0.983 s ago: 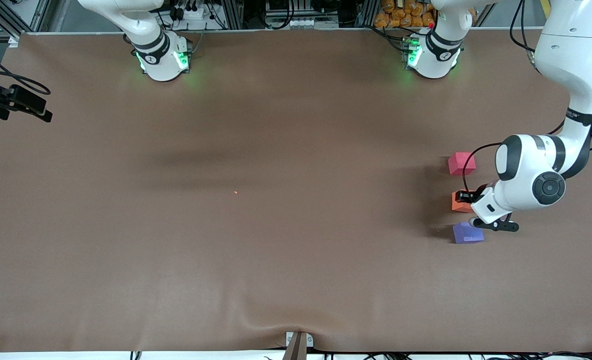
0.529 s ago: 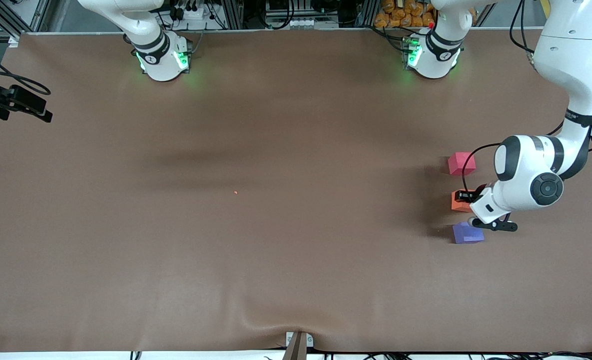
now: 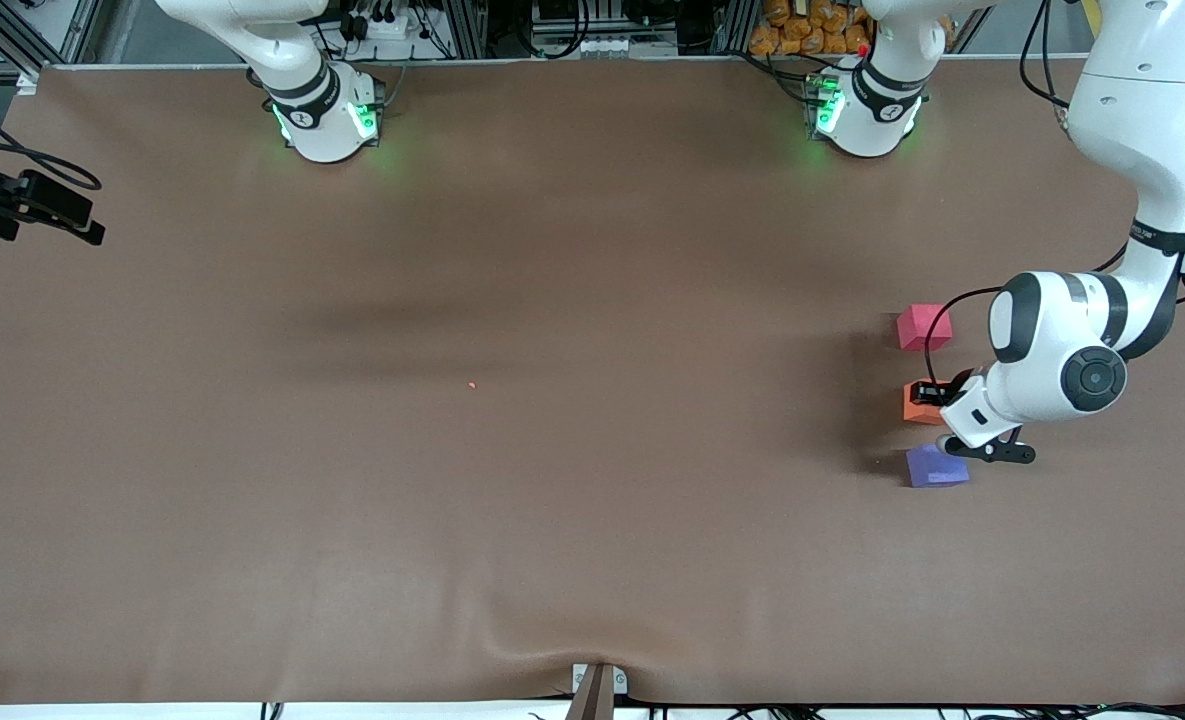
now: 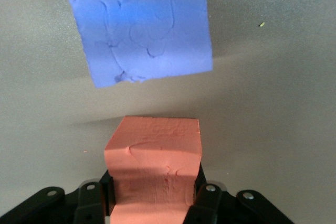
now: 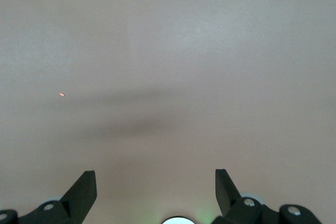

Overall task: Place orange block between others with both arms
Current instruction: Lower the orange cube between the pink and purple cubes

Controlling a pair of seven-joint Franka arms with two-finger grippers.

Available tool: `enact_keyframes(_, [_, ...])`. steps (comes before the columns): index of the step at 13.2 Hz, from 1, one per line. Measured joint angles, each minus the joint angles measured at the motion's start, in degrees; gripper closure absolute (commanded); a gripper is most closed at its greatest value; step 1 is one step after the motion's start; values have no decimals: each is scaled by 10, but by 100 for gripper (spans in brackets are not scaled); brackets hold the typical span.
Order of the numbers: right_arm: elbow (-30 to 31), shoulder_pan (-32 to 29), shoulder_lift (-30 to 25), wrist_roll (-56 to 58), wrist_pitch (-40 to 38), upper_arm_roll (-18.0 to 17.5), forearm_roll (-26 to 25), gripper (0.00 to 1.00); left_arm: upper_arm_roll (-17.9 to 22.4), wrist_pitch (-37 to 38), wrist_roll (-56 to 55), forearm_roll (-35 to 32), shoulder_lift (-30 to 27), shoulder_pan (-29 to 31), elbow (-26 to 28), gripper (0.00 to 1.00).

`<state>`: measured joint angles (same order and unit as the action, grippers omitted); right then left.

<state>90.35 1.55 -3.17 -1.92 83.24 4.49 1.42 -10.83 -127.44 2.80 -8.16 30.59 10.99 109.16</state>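
Observation:
The orange block [image 3: 918, 405] [image 4: 155, 150] sits in my left gripper [image 3: 930, 395] [image 4: 153, 195], which is shut on it, its black fingers [image 4: 206, 203] pressing into the foam on both sides. The block is low at the mat, in the gap between the others: the pinkish-red cube [image 3: 923, 327] farther from the front camera and the purple cube [image 3: 936, 466] [image 4: 139, 24] nearer to it. I cannot tell whether the orange block touches the mat. My right gripper [image 5: 156, 182] is open over bare brown mat and holds nothing; that arm waits.
A tiny orange speck [image 3: 472, 385] [image 5: 62, 94] lies mid-table. My right gripper's black fingers show at the mat's edge in the front view. The brown mat [image 3: 552, 500] has a small ridge [image 3: 597, 662] at its near edge.
The left arm's wrist has edged very slightly; the orange block stays gripped in the same spot. The right arm has not moved.

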Motion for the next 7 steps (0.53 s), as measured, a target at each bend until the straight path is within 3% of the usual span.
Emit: enact_keyframes(7, [1,0,0,0,1,0,0,0,-1,-6,0,0,4,0,-11,0])
